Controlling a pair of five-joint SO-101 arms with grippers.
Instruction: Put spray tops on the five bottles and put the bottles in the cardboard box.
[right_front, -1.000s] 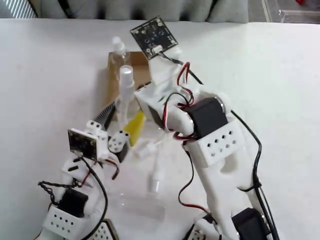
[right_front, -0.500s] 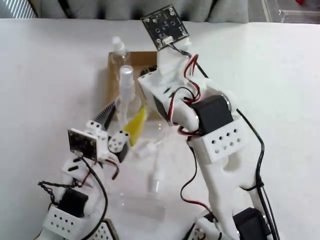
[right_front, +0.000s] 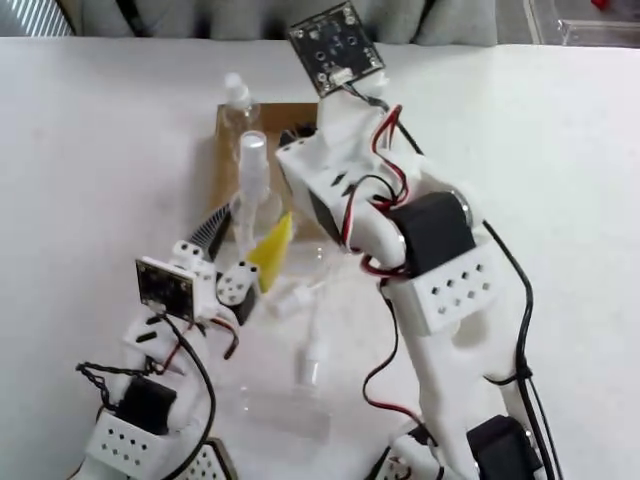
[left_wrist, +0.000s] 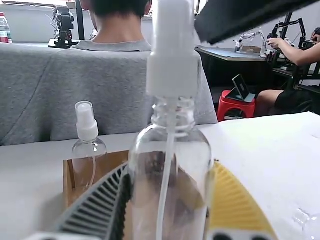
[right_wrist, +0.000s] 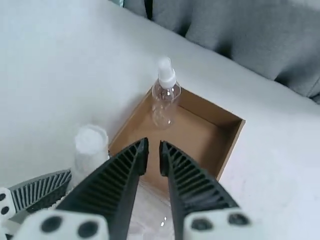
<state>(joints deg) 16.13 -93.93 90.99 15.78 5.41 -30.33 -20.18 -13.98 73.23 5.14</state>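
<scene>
On the white table, open cardboard box, grey cloth behind

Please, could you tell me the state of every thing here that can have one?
held bottle: upright, spray top on.
left gripper: shut on the held bottle.
cardboard box: open, one bottle inside.
boxed bottle: upright, spray top on.
right gripper: fingers slightly apart, empty, above the cardboard box.
lying bottle: on its side on the table; top unclear.
</scene>
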